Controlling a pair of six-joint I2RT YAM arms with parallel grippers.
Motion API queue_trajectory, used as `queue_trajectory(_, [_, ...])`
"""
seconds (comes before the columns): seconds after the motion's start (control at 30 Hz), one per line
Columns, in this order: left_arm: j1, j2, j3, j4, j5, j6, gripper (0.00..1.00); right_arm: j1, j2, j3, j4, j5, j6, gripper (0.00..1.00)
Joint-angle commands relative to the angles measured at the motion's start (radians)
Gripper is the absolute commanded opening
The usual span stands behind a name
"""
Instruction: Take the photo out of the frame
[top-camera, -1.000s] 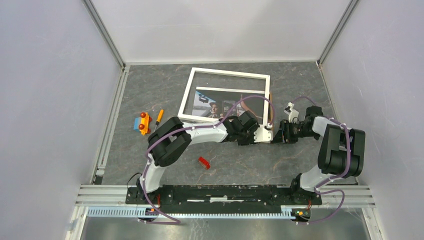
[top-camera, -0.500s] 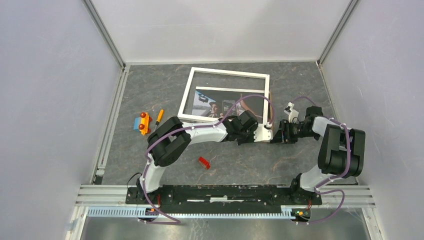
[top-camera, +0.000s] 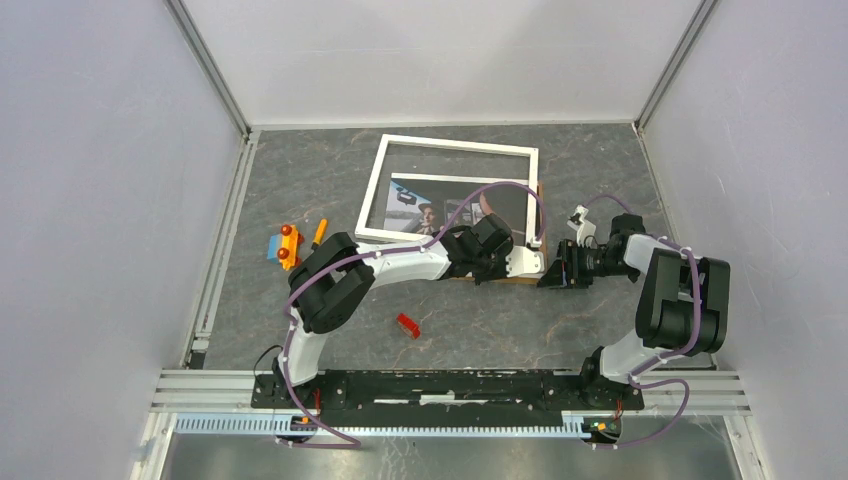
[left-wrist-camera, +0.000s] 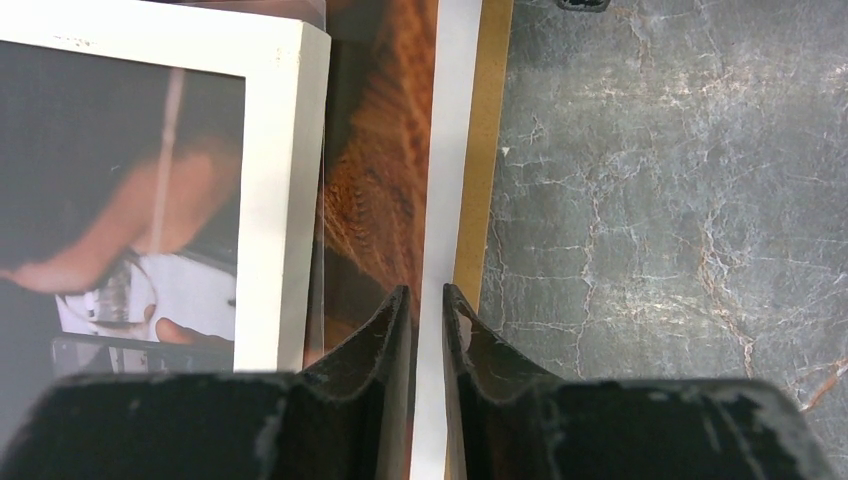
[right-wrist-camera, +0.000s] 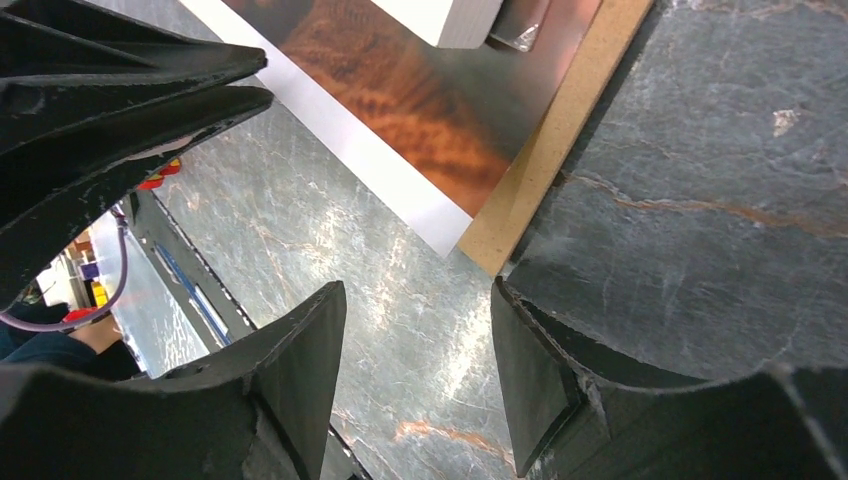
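Left gripper (left-wrist-camera: 427, 300) is narrowed to a slit over the white margin of the photo (left-wrist-camera: 380, 150). Pinched or not, I cannot tell. The photo pokes from under the frame (left-wrist-camera: 285, 150) onto the backing board (right-wrist-camera: 570, 130), midway between the counter (left-wrist-camera: 650, 200) edges. Right gripper (right-wrist-camera: 418, 292) hangs released. The risk: a weak pinch slips off, or drags all 3 layers, creasing the print.

The photo (left-wrist-camera: 375, 190), a dark brown and orange print with a white border, lies flat. Its white edge runs straight under my left gripper (left-wrist-camera: 425, 292). The white frame (left-wrist-camera: 285, 190) lies over the print, just left of my fingertips.
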Motion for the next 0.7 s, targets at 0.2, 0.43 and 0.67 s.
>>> queue_trajectory(0.2, [0.019, -0.043, 0.035, 0.030, -0.014, -0.033, 0.23, 0.004, 0.054, 0.004, 0.079, -0.139, 0.104, 0.61])
queue_trajectory(0.43, [0.021, -0.045, 0.037, 0.026, -0.017, -0.031, 0.23, 0.004, 0.079, 0.034, 0.028, -0.184, 0.069, 0.61])
queue_trajectory(0.67, [0.017, -0.046, 0.033, -0.020, 0.057, 0.011, 0.60, 0.002, 0.059, 0.048, -0.029, -0.140, 0.023, 0.59])
